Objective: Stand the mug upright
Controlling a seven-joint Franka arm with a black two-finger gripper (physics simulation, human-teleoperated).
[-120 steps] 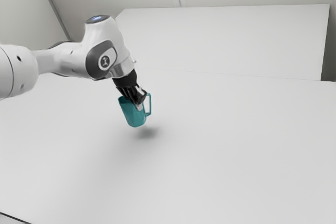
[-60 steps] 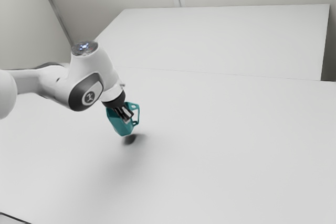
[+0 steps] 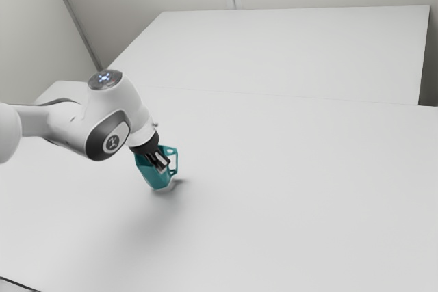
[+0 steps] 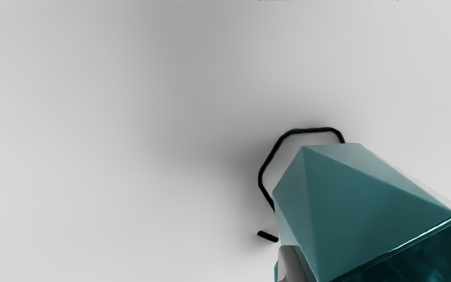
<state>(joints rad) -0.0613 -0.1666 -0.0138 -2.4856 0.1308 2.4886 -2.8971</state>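
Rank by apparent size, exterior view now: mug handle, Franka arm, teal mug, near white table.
Largest to smallest:
1. Near white table
2. Franka arm
3. Teal mug
4. Mug handle

No ties; every gap is plain.

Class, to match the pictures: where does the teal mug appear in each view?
Exterior view: the teal mug is tilted in the gripper, toward the exterior view's left.
Wrist view: the teal mug is beside a grey finger, its mouth partly visible.
Shared landmark: the gripper's finger at the mug.
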